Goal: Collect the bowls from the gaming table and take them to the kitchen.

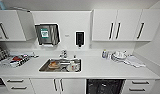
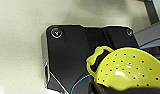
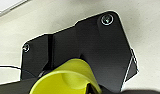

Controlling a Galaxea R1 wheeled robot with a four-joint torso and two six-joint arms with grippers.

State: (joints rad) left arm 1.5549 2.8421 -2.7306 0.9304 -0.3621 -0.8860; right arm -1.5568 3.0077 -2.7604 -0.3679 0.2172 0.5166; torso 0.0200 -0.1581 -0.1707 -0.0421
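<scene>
In the left wrist view a bright yellow-green bowl with small holes and a looped handle hangs close to the camera above the pale floor, with my left gripper shut on its lower edge. The right wrist view shows a smooth yellow-green bowl, also off the floor, with my right gripper shut on it. The head view faces the kitchen: a white countertop with a steel sink and tap straight ahead. The gaming table is out of view.
Dishes lie in the sink. A dish rack stands on the left, stacked plates and a cloth on the right. White cabinets hang above, and a dark dishwasher opening sits below right.
</scene>
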